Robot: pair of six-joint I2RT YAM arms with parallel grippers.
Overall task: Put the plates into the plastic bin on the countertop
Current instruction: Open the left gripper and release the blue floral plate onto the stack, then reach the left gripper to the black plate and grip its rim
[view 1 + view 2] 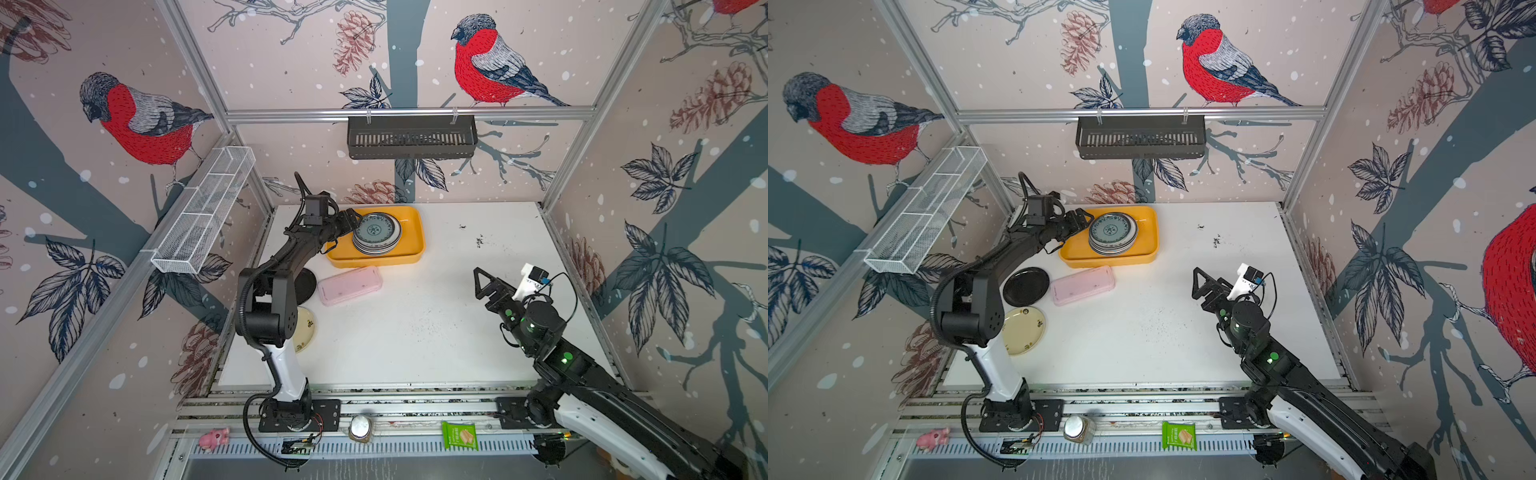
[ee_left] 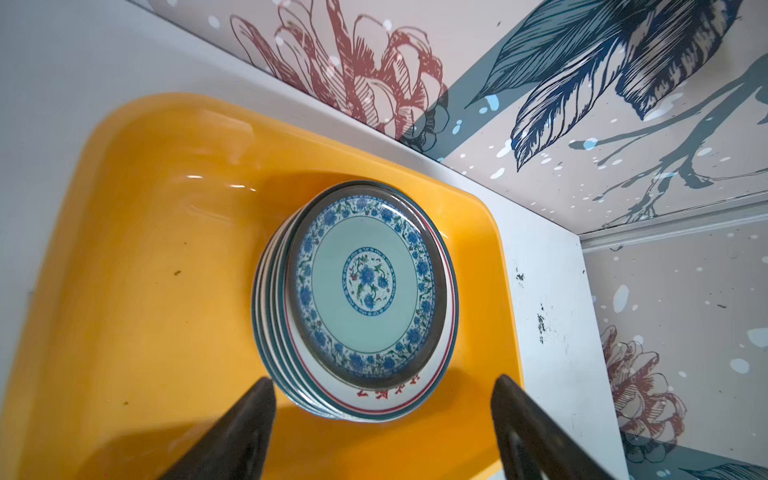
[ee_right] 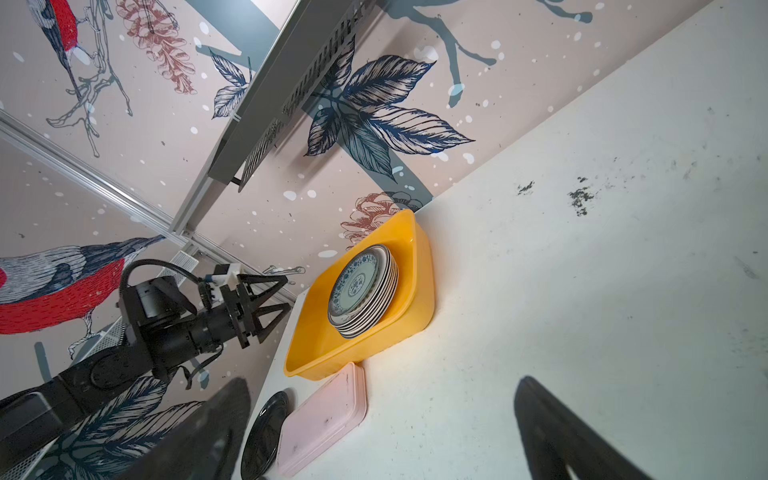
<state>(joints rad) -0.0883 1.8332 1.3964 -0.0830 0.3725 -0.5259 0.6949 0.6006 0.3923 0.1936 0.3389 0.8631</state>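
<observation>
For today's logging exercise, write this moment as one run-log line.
left gripper open, near plate stack | right gripper open, empty | stack in plastic bin | black plate, cream plate on countertop

Bullfinch wallpaper (image 1: 291, 62) covers the walls (image 1: 673, 257) — black rack (image 1: 411, 139) hung on rail (image 1: 291, 113).

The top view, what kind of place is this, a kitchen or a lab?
Likely a robot test booth: wallpapered panels in aluminium rails, a left arm and right arm bolted at the front, and a white countertop with plates stacked in a plastic bin.
</observation>
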